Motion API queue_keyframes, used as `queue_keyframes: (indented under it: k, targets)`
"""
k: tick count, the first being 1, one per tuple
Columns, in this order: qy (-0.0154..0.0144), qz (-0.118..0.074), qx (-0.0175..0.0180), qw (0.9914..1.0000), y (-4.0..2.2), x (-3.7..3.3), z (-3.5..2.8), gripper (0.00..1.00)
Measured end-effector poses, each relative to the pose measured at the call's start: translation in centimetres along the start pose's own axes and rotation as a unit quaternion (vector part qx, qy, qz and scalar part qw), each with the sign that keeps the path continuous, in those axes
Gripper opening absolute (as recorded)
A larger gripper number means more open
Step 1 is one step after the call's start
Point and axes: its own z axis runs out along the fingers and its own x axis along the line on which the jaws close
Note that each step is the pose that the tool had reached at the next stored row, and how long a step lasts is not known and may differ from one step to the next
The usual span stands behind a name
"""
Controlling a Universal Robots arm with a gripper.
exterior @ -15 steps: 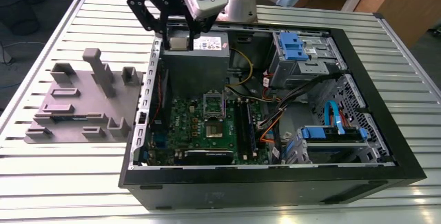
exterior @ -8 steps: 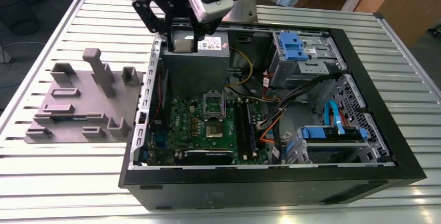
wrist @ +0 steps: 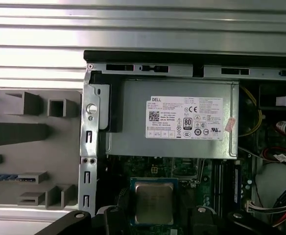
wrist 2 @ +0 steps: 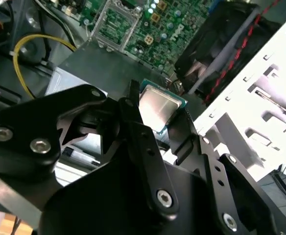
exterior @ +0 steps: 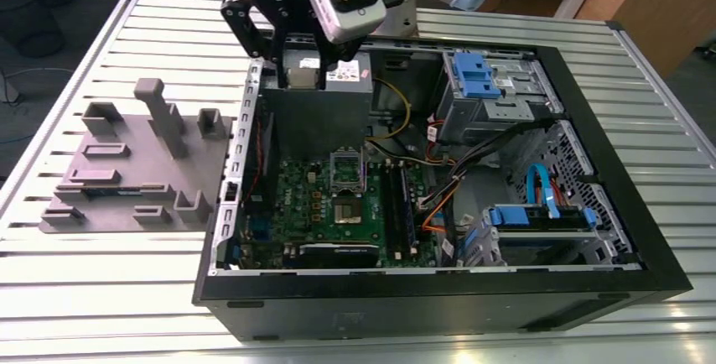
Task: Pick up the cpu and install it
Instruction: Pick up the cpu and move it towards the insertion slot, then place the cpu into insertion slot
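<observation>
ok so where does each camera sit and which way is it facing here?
Exterior view: off the arm, high, looking down on the open PC case and grey fixture; the gripper hangs over the power supply.
First wrist view: on the wrist, looking down past the gripper at the power supply.
Second wrist view: on the wrist, looking slantwise along the gripper's black links toward the motherboard.
Shared: both wrist views show the cpu held in the gripper.
</observation>
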Motion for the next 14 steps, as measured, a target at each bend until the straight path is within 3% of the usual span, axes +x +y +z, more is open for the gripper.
queue_keyframes:
  k: [6,14]
  targets:
    - [0.0029,0.0,-0.0001,1.0,-0.03,-1.61,0.07,0.47]
    - [0.0032,0.0,-0.0001,0.99999,-0.03,-1.78,0.07,0.47]
